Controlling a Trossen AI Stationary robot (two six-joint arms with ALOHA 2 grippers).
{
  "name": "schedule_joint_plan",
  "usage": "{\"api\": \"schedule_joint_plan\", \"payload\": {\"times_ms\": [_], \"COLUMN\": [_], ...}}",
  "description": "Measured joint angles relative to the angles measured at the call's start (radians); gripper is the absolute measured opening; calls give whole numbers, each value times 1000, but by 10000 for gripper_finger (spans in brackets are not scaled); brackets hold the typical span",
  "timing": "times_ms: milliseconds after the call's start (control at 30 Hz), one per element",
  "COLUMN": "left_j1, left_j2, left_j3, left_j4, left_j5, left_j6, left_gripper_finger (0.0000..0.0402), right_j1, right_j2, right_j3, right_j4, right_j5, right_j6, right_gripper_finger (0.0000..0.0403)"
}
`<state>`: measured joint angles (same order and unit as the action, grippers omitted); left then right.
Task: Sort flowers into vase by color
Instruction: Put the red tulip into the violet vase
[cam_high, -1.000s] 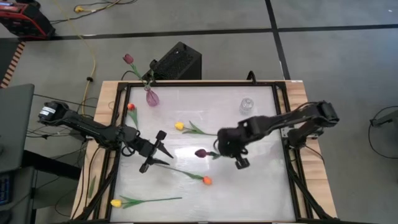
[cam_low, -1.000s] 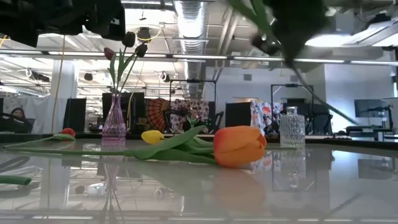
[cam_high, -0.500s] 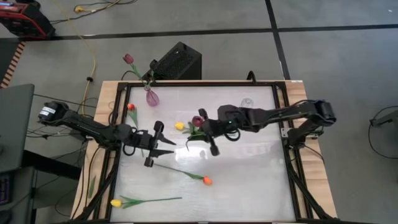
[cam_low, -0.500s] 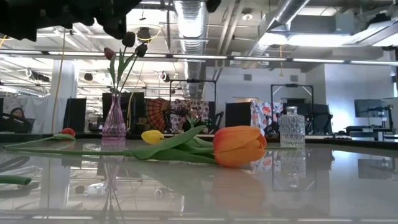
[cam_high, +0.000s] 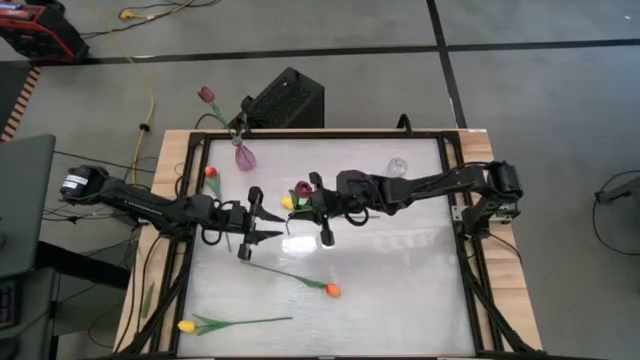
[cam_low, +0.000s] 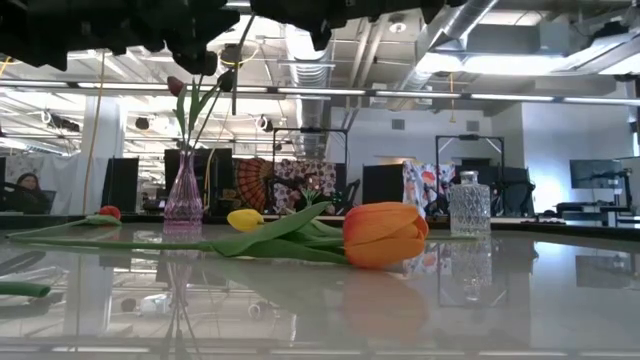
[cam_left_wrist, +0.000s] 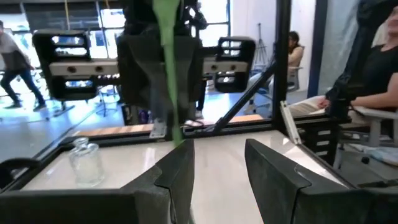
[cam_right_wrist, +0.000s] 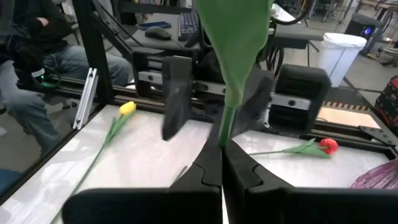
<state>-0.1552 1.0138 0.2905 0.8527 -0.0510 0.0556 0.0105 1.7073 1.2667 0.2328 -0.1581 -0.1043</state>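
In the high view my right gripper (cam_high: 300, 208) is shut on a maroon tulip (cam_high: 302, 189) over the table's middle left. My left gripper (cam_high: 262, 222) is open just to the left of it. In the left wrist view the held green stem (cam_left_wrist: 168, 62) hangs in front of my open left fingers (cam_left_wrist: 177, 177). A pink vase (cam_high: 243, 156) with maroon tulips (cam_high: 205, 95) stands at the far left. A clear vase (cam_high: 397, 167) stands far right. Yellow (cam_high: 288, 203), orange (cam_high: 332, 290), red (cam_high: 211, 172) and another yellow tulip (cam_high: 186, 326) lie flat on the table. My right gripper pinches the tulip's green stem (cam_right_wrist: 222, 134) between its two shut fingers, coming from the table's right. The stem and a broad leaf (cam_right_wrist: 239, 37) run on past the fingertips. The tulip is lifted clear of the table, and its maroon head (cam_high: 302, 189) shows beside the gripper.
The table's black frame (cam_high: 190, 200) runs round the white top. A black box (cam_high: 285, 100) stands beyond the far edge. In the low view the orange tulip (cam_low: 385, 235) lies nearest, with the pink vase (cam_low: 184, 200) and clear vase (cam_low: 469, 205) behind. People sit beyond the table.
My right gripper has carried the maroon tulip from the table's middle toward the left and far side, up close to my left gripper, staying shut on it. The tulip's head has swung to the far side of the gripper. My left gripper has shifted slightly toward the far edge.
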Motion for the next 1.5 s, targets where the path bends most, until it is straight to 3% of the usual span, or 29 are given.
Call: {"api": "schedule_joint_plan", "payload": {"times_ms": [533, 1067, 1267, 1500], "left_j1": [42, 42, 49, 67], "left_j2": [0, 2, 2, 2], "left_j3": [0, 0, 0, 0], "left_j4": [-13, -60, -81, -94], "left_j5": [21, 54, 43, 46], "left_j6": [-83, -148, -148, -142], "left_gripper_finger": [133, 128, 94, 16], "right_j1": [23, 26, 26, 25], "right_j2": [1, 83, 84, 84], "right_j3": [0, 5, 5, 5], "right_j4": [43, 156, 157, 155], "right_j5": [-1, 0, -1, 0], "right_j6": [10, 52, 52, 52], "right_gripper_finger": [20, 20, 20, 26]}}
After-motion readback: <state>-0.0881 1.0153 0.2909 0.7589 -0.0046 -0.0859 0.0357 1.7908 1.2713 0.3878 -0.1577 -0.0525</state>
